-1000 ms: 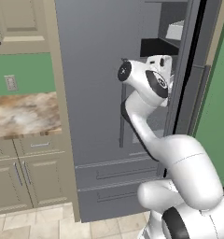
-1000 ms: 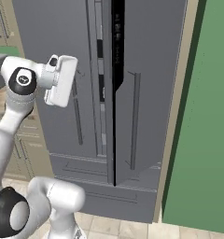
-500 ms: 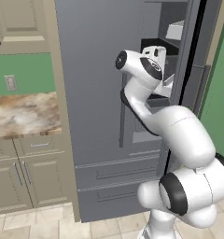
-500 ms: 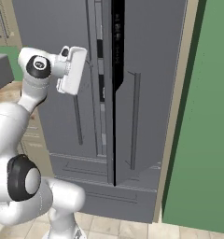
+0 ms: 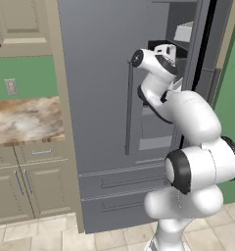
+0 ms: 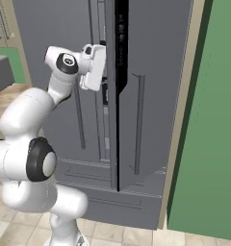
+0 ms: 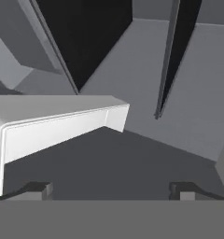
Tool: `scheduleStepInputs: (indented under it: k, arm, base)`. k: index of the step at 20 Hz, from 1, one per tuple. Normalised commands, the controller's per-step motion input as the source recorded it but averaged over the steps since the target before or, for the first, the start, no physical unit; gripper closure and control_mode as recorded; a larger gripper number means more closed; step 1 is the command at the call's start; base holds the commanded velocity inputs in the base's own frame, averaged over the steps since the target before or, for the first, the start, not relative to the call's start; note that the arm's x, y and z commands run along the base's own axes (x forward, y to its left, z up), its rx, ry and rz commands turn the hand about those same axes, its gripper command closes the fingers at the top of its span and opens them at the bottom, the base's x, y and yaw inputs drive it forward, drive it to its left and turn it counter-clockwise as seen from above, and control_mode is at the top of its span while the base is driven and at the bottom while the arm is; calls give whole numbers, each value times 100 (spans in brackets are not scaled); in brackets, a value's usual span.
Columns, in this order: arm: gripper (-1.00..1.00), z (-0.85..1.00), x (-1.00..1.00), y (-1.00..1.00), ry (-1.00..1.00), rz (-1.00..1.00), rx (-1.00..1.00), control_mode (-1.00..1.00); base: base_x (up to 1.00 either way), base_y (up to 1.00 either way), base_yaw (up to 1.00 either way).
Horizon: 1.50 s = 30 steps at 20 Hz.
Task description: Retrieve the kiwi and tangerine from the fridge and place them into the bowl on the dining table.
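Green walls and beige cabinets frame this kitchen corner, with a marbled counter [image 5: 26,120] to the left of the tall slate-grey fridge [image 5: 95,98]. At the narrow gap between its doors, the gripper [image 7: 111,189] has its two dark fingertips [image 7: 37,190] spread wide apart with nothing between them. Just ahead of them a white door bin [image 7: 58,126] juts from the left, and beyond it lie grey walls and a black slit of interior. From the right base view the hand [image 6: 94,67] sits at the edge of the barely opened right-hand door [image 6: 151,91], beside the long dark bar handles [image 6: 138,125]. The white arm [image 5: 188,122] bends up from the base to reach it.

Neither the tangerine nor the kiwi can be seen from here; by the task they are somewhere inside the fridge, and the bowl and dining table are elsewhere.

I'd judge the fetching has hardly begun. Both fruits should be light but round and smooth, apt to roll or squirt out of a pinch. Closing gently across the widest middle would hold best, since the tangerine is soft-skinned and squeezes easily.
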Motion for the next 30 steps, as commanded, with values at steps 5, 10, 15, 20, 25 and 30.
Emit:
scheduleStepInputs:
  k: [5,10,15,20,25,30]
  arm:
    - [-100,0,33,-48,0,1,0,-100]
    - [-100,0,-94,-76,-9,-13,0,-100]
    - [-100,0,-100,-80,-20,-16,1,-100]
    - [-100,0,-100,-41,-28,-8,2,-100]
    - [-100,32,-96,5,-27,0,9,-100]
    - [-100,47,-85,62,-30,0,2,-100]
  base:
    - [0,0,0]
    - [0,0,0]
    - [0,0,0]
    - [0,0,0]
    - [0,0,0]
    - [0,0,0]
